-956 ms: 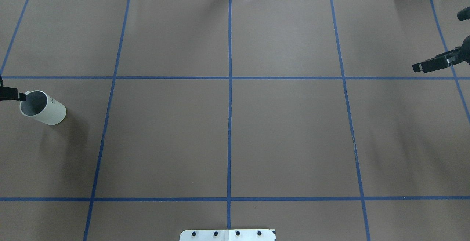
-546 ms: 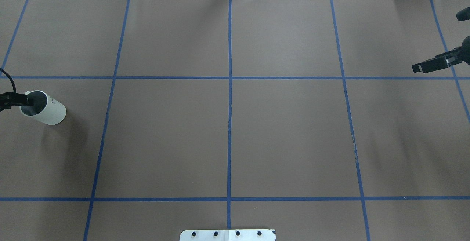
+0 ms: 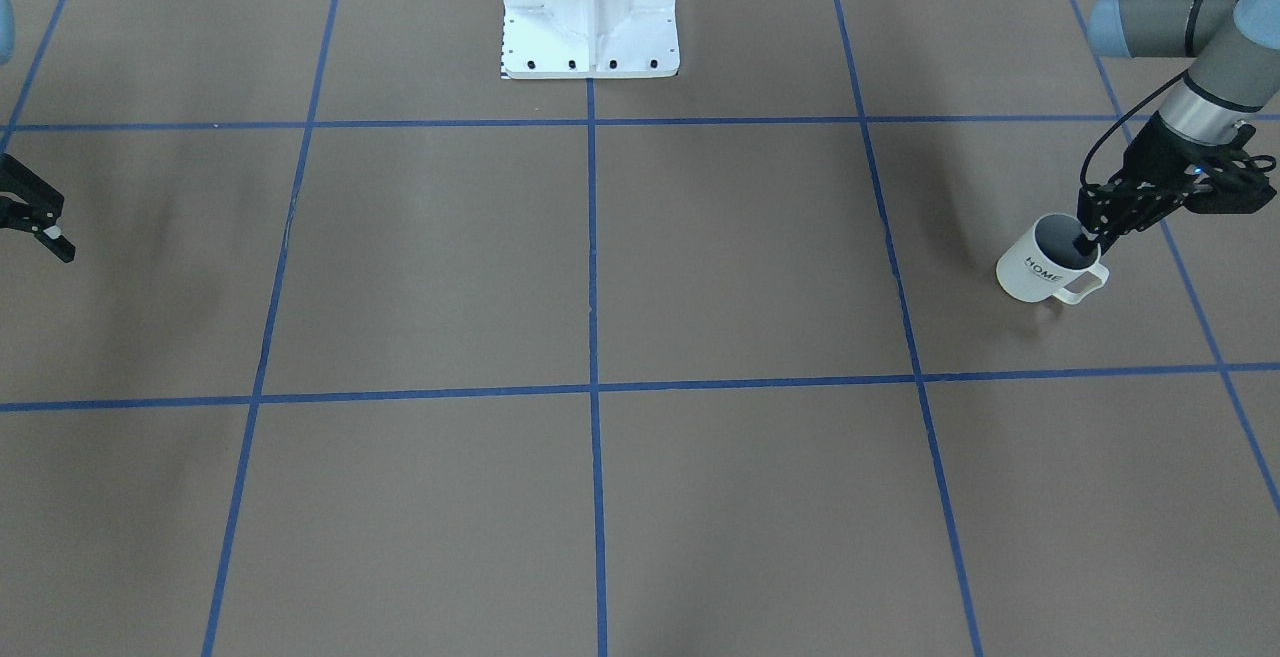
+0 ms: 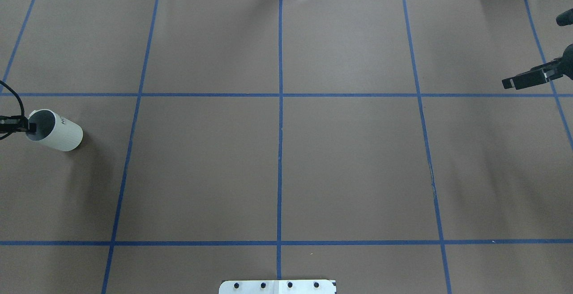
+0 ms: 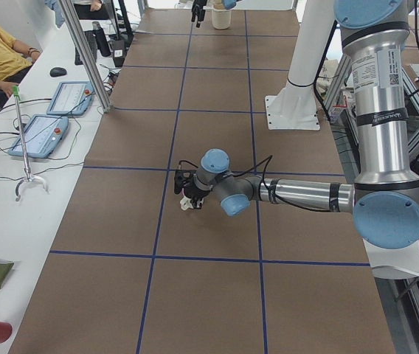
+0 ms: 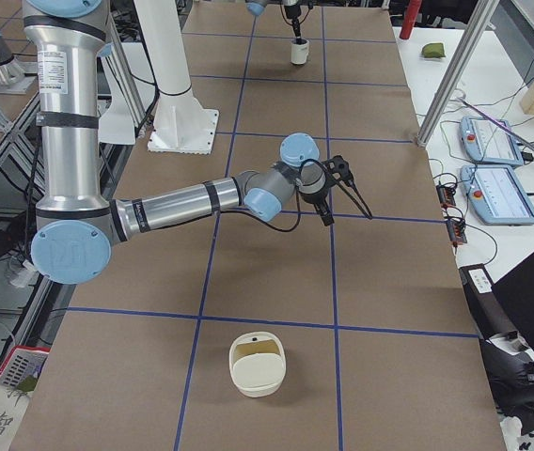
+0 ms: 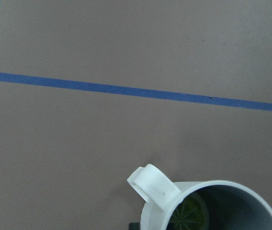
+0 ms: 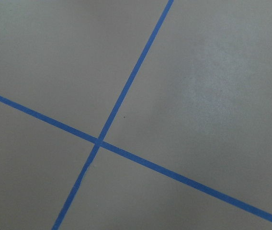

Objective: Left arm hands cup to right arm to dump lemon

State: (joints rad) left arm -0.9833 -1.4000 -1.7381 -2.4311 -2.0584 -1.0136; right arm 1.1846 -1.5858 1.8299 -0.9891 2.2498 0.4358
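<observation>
The off-white cup [image 4: 58, 132] with "HOME" lettering stands at the table's left end; it also shows in the front-facing view [image 3: 1035, 275]. My left gripper [image 4: 27, 127] is shut on its rim beside the handle, one finger inside the mouth [image 3: 1087, 240]. The yellow-green lemon [image 7: 189, 216] lies inside the cup [image 7: 155, 187] in the left wrist view. My right gripper [image 6: 350, 218] is open and empty above the table's right end, far from the cup. One of its fingers [image 4: 519, 80] reaches into the overhead view.
Brown table cover with a blue tape grid [image 4: 280, 95]. The white robot base [image 3: 590, 12] stands at the near middle edge. A white bowl [image 6: 256, 364] sits beyond the right gripper at the right end. Tablets and cables lie on the side bench [image 5: 47, 122].
My left gripper's finger went from the cup's rim into its mouth and shut on the rim; the cup shifted slightly. The right gripper stayed still.
</observation>
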